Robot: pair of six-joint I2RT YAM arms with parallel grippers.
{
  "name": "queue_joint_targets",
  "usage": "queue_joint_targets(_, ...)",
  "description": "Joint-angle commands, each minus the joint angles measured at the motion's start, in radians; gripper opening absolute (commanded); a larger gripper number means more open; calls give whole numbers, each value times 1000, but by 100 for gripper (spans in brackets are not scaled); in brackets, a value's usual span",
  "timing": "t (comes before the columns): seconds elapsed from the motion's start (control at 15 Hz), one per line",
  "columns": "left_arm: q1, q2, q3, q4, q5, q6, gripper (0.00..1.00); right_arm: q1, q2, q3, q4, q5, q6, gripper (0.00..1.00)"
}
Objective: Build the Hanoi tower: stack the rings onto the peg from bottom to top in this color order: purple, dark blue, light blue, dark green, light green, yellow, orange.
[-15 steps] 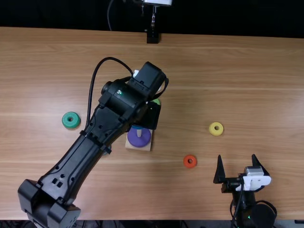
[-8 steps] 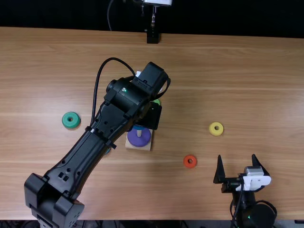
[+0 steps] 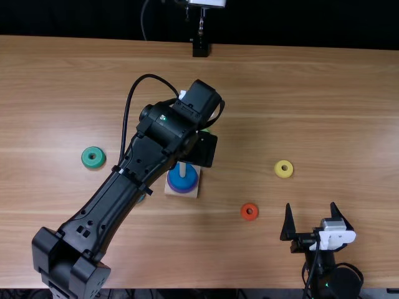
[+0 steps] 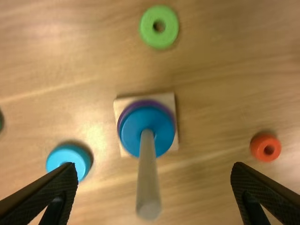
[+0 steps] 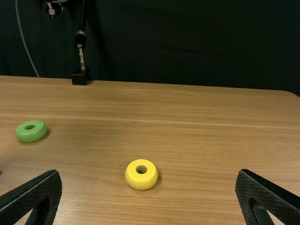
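Holding position over the peg (image 3: pixel 182 169): left gripper (image 3: pixel 201 150). From its own wrist view the left gripper (image 4: pixel 153 168) is standing wide, fingers well apart, nothing between the pads except the peg rising in the gap, and the fingers aren't touching it.

Stack: the purple ring (image 3: pixel 183 189) is lying around the peg on the square wooden base (image 3: pixel 171 190). The dark blue ring (image 3: pixel 182 179) is sitting around the peg above purple. Looks seated flat, probably, but the angle is steep so contact is hard to confirm.

Loose rings, all lying flat on the table (image 3: pixel 336 106), placing everything off the peg as the top view is showing it:
- light blue ring (image 4: pixel 69 161): lying left of it and a bit nearer, near the base, partly hiding under the left arm (image 3: pixel 115 202).
- dark green ring (image 3: pixel 93 157): lying well left, slightly farther.
- light green ring (image 4: pixel 159 26): lying beyond it, slightly right; left arm is covering part of it.
- yellow ring (image 3: pixel 283 169): lying well to the right.
- orange ring (image 3: pixel 249 212): lying right and nearer.

Right gripper (image 3: pixel 310 205) is resting well right of the peg and nearer, past the orange ring. It's standing wide too, holding nothing. Black stand (image 3: pixel 200 48) is standing beyond the peg at the table's far edge.
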Motion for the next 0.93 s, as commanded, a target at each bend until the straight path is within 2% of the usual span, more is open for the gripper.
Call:
queue_joint_targets(0.0, -3, -22, 14, 40, 1, -6, 100, -13, -12, -13, -4, 0, -2, 100)
queue_joint_targets(0.13, 2, -79, 16, 115, -4, -4, 100, -13, -12, -13, -4, 0, -2, 100)
queue_joint_targets(0.27, 23, -111, 20, 121, -17, -1, 100, -13, -12, -13, -4, 0, -2, 100)
queue_joint_targets(0.4, 80, -194, 5, 135, -28, 1, 100, -13, -12, -13, -4, 0, -2, 100)
queue_joint_targets(0.53, 155, -280, -142, 169, -71, 3, 100, -13, -12, -13, -4, 0, -2, 100)
queue_joint_targets(0.67, 198, -395, -329, 257, -72, 5, 100, -13, -12, -13, -4, 0, -2, 100)
queue_joint_targets(0.8, 246, -469, -538, 423, -67, 12, 100, -13, -12, -13, -4, 0, -2, 100)
queue_joint_targets(0.87, 259, -513, -630, 505, -65, 31, 100, -13, -12, -13, -4, 0, -2, 100)
